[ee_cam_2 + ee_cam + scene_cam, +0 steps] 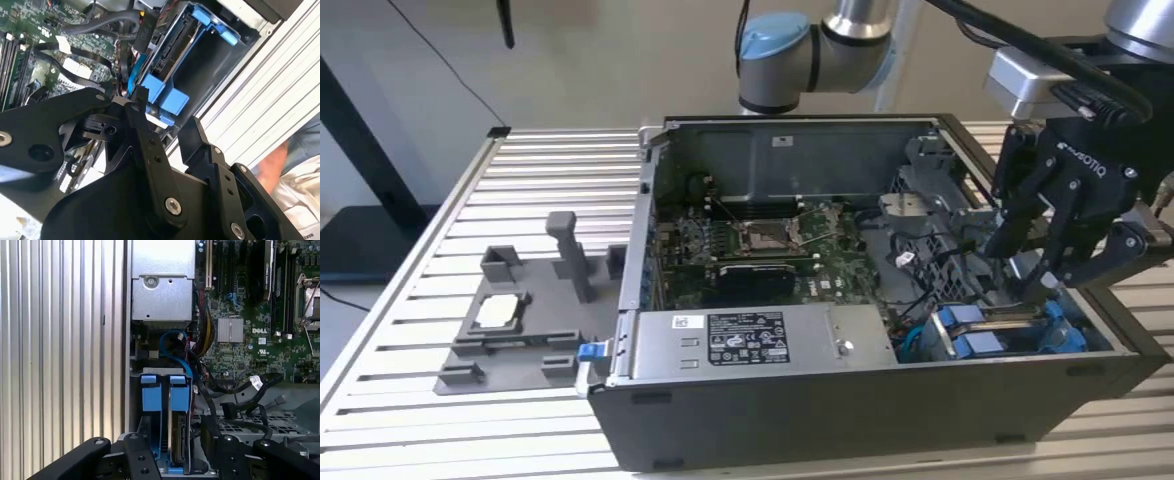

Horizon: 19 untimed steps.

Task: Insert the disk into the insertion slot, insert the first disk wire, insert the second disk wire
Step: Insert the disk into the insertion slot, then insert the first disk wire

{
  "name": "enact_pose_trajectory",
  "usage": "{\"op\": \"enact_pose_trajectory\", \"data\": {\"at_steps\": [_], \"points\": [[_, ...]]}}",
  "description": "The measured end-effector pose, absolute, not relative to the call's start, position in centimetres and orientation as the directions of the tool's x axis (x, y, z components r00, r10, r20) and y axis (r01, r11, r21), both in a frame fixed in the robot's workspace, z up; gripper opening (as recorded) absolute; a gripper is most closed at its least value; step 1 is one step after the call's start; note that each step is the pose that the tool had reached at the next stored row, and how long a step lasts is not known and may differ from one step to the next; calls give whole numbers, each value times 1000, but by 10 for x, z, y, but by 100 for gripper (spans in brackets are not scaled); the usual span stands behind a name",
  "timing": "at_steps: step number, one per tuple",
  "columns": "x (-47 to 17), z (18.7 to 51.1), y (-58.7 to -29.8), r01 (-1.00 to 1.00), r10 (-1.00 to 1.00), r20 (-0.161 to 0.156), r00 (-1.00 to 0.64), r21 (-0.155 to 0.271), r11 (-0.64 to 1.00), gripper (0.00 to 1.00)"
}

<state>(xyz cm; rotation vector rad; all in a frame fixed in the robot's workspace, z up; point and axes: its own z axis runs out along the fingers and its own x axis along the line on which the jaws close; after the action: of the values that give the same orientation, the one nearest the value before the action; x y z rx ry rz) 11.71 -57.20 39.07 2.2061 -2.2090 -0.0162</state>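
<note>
The gripper (1027,268) hangs over the near right corner of the open computer case (854,420) in the exterior view. Its black fingers (136,450) are spread apart and hold nothing. In both wrist views they straddle the insertion slot (165,390) just below them, one finger to each side of its blue rails.

The disk (178,436) sits inside that slot, standing on edge between the rails, directly under the gap between the fingers. Its long axis runs along the adjacent case wall. The end with the blue tabs (971,332) faces the silver power supply (747,340).

A blue cable (172,340) loops between the tabs and the power supply; I cannot tell whether it is plugged in.

The arm (781,50) comes in from behind the case. Its wrist is high at the exterior view's right, and the gripper points down, tilted slightly. The case stands on a slatted metal table (454,250).
</note>
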Motion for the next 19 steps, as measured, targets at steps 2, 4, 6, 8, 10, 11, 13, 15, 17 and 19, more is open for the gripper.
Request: {"op": "enact_pose_trajectory", "data": {"at_steps": [2, 4, 6, 8, 10, 11, 13, 15, 17, 19], "points": [[117, 391, -571, -1000, -1000, 7, -1, -10, 1, 53], [116, 391, -569, -999, -1000, 7, -2, -42, 1, 53], [116, 391, -567, -998, -1000, 6, -2, -68, 1, 53], [116, 391, -565, -996, -1000, 6, -2, -86, 1, 53], [116, 391, -563, -995, -1000, 6, -2, -97, 1, 53], [116, 391, -562, -995, -1000, 6, -2, -102, 1, 53], [116, 392, -560, -994, -1000, 6, -2, -112, 1, 53], [116, 393, -558, -992, -1000, 6, -2, -124, 1, 53], [116, 393, -556, -991, -1000, 6, -2, -135, 1, 53], [116, 396, -555, -990, -1000, 7, -2, -141, 1, 53]]}}
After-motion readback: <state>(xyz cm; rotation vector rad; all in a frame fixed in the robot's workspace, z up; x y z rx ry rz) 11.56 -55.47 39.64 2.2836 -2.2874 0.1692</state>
